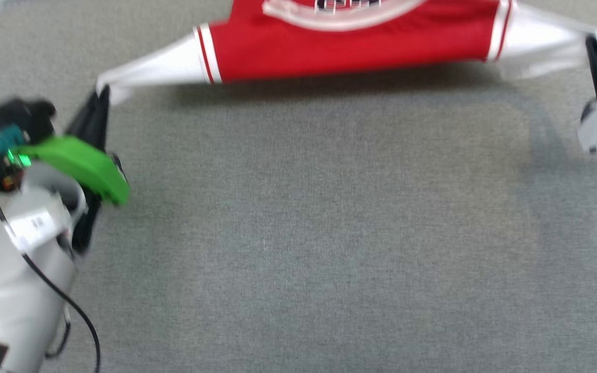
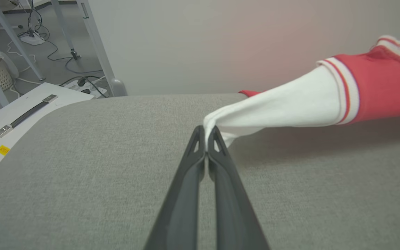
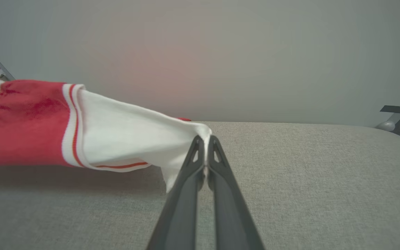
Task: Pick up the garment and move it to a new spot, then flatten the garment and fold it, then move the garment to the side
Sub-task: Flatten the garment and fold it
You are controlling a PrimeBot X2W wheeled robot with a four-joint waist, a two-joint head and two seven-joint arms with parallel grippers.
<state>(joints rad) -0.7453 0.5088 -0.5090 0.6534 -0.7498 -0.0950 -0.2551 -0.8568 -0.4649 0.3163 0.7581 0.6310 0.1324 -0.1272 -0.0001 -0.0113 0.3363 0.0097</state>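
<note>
Red jersey-style T-shirt (image 1: 350,46) with white short sleeves and red-and-white striped trim at the sleeve seams: stretched wide between the two arms at the top of the head view, its upper part cut off by the frame edge; white curved neck trim and a scrap of black, white-outlined print just visible there.

Left gripper (image 1: 102,93), two long dark fingers: pressed together on the tip of the white sleeve on that side; the left wrist view shows cloth pinched between the tips, the sleeve drawn to a taut cone.

Right gripper (image 1: 591,41): likewise clamped on the tip of the other white sleeve; cloth bunched at the fingertips in the right wrist view.

Shirt's near edge held clear of the grey woven fabric surface (image 1: 298,233); a dark shadow lies under it. Whether the far part touches the surface: cannot tell.

Left wrist carries a bright green plastic cover (image 1: 78,163); a thin black cable (image 1: 44,280) runs down the pale forearm.

Head view blurred.
</note>
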